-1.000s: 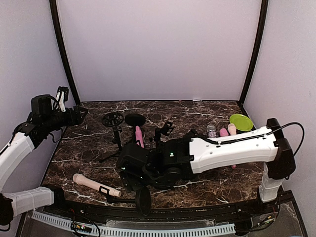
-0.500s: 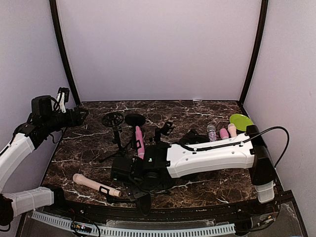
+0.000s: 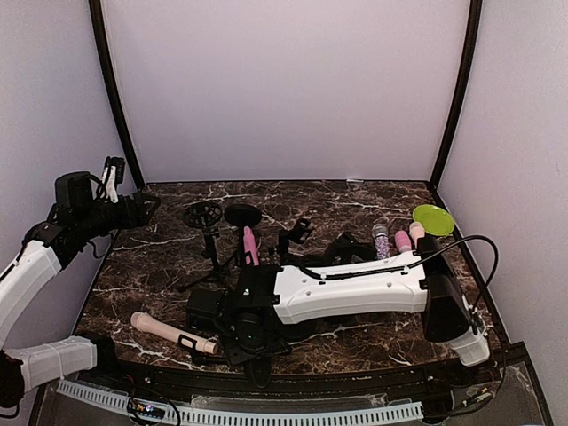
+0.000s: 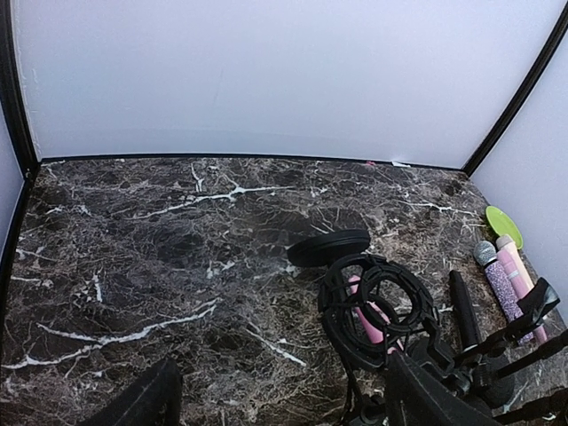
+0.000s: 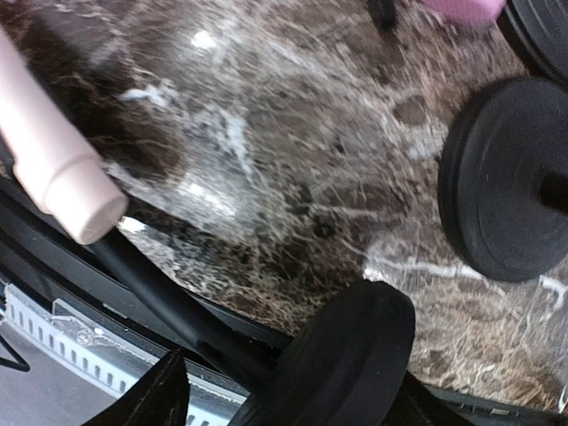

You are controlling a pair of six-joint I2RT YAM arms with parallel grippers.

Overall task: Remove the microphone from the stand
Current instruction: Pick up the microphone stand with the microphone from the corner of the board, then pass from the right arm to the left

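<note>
A beige microphone [image 3: 164, 329] lies in the clip of a black stand [image 3: 217, 353] that has toppled along the table's near edge. Its end [image 5: 55, 169], the stand's rod [image 5: 164, 302] and round base [image 5: 342, 364] show in the right wrist view. My right gripper [image 3: 251, 351] is low over that base, jaws wide apart, with the base between the fingers [image 5: 167, 395]. I cannot tell if they touch it. A pink microphone [image 3: 250, 245] leans in a second stand [image 3: 242, 215]. My left gripper [image 3: 146, 206] is open and empty, raised at the far left.
An empty shock-mount tripod [image 3: 203, 216] stands by the pink microphone. A purple microphone [image 3: 381, 235], two pink ones [image 3: 410, 235] and a green plate [image 3: 433, 219] lie at the back right. The table's front rail [image 3: 266, 410] is close under my right gripper.
My right arm has swung left and toward the near edge, bringing its gripper down over the fallen stand's base. The left arm has not moved.
</note>
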